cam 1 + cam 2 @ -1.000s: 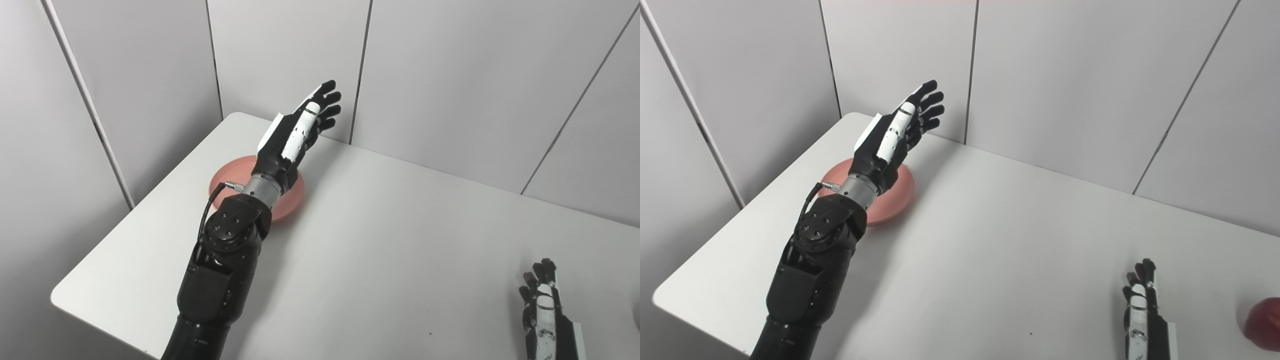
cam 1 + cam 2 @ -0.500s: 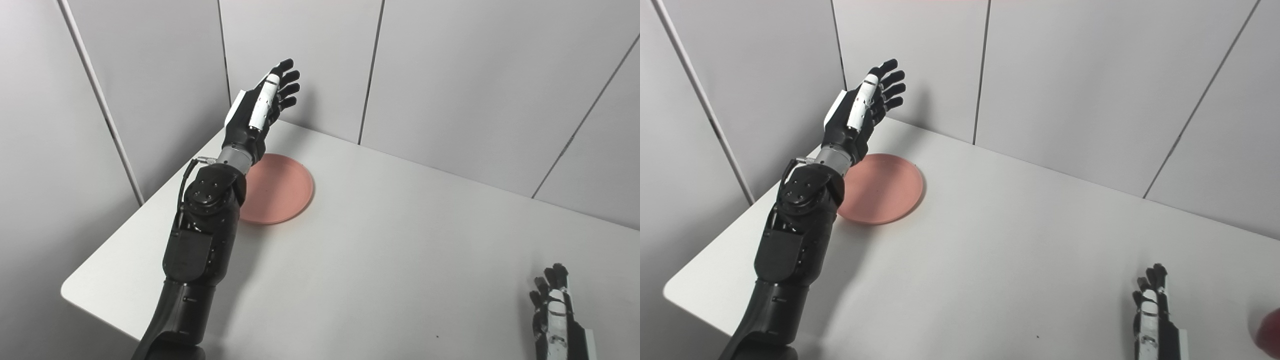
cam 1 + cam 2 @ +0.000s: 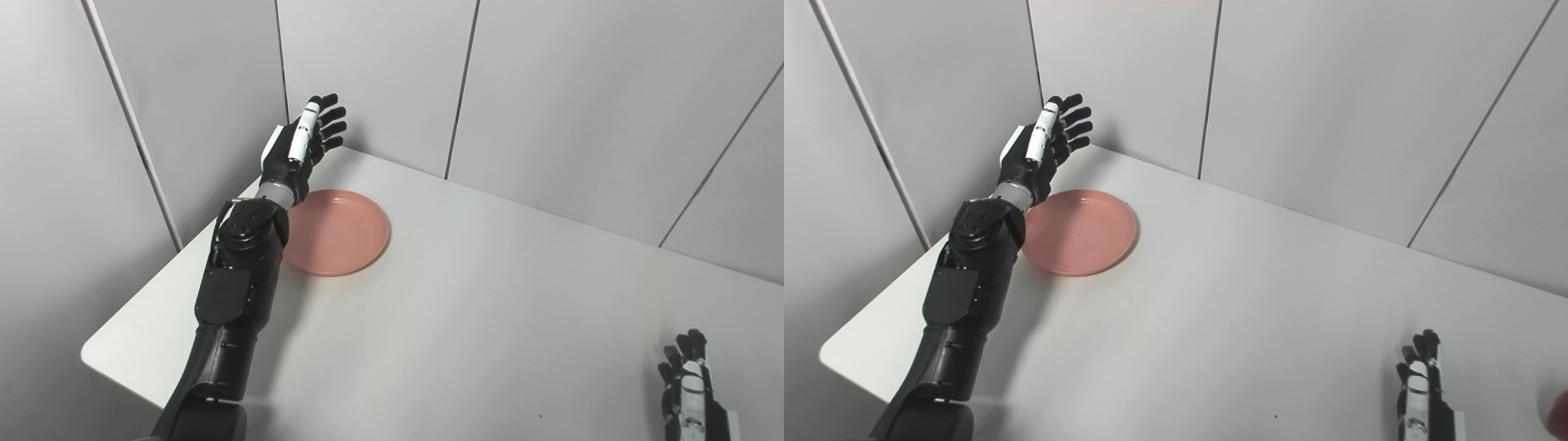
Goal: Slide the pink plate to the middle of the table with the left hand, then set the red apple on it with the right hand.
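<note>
Pink plate (image 3: 335, 231) flat on desk (image 3: 490, 318), far-left, not yet at middle; left hand (image 3: 298, 149) has swung off plate to its outer rim, raised, fingers spread, empty: set for inward push. Right hand (image 3: 1421, 383) idle, released. Red apple (image 3: 1557, 413) at right edge

Your left hand (image 3: 298, 147), fingers spread, hovers beyond the pink plate (image 3: 337, 231) on the white table (image 3: 465, 318); your right hand (image 3: 691, 392) rests low.

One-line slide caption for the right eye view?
Left hand open at the table's far left corner beside the pink plate; right hand waits.
</note>
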Available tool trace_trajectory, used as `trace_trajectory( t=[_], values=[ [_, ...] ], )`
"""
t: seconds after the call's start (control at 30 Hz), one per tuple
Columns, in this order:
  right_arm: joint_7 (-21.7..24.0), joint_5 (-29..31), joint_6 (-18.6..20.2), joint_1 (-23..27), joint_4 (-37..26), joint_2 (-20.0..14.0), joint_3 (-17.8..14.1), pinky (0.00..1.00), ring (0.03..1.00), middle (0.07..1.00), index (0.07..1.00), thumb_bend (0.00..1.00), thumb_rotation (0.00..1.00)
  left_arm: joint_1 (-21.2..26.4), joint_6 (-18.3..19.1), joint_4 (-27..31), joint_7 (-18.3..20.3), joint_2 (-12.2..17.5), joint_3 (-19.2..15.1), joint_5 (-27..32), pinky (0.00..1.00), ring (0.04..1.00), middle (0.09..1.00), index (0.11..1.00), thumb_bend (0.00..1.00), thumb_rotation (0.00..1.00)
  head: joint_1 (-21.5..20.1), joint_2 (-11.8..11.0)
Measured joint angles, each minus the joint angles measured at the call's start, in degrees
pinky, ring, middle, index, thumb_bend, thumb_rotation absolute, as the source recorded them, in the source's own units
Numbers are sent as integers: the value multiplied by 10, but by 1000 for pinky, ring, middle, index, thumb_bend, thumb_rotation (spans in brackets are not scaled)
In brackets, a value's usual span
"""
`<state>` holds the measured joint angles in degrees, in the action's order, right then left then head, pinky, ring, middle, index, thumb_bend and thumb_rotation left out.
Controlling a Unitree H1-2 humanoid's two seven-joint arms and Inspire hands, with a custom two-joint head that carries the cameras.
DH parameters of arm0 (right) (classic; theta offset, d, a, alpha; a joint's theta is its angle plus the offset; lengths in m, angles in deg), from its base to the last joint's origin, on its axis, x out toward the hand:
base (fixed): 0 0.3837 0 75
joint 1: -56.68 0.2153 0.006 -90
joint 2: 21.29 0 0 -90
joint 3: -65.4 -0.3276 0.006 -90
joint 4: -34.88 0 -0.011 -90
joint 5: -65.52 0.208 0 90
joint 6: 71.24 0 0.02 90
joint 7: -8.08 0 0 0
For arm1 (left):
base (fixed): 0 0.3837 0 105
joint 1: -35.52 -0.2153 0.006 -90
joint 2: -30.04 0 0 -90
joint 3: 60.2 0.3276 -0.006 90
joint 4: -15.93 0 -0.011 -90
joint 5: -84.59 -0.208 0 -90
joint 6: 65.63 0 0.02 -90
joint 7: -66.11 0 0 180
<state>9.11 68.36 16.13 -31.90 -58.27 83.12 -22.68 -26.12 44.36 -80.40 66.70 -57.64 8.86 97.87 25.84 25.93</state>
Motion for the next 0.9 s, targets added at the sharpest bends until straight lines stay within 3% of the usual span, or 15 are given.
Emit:
trace_trajectory(
  t=[0.43,0.9],
  values=[
    [2,2,1,-2,-4,-2,-1,1000,987,995,1000,68,1000,2,-37,-79,11,46,-14,14,873,874,874,850,300,1000,6,0],
    [3,-2,2,-4,-5,-5,-3,1000,988,991,1000,59,1000,2,-49,-113,4,56,-27,27,861,864,859,836,271,994,12,-1]
  ],
)
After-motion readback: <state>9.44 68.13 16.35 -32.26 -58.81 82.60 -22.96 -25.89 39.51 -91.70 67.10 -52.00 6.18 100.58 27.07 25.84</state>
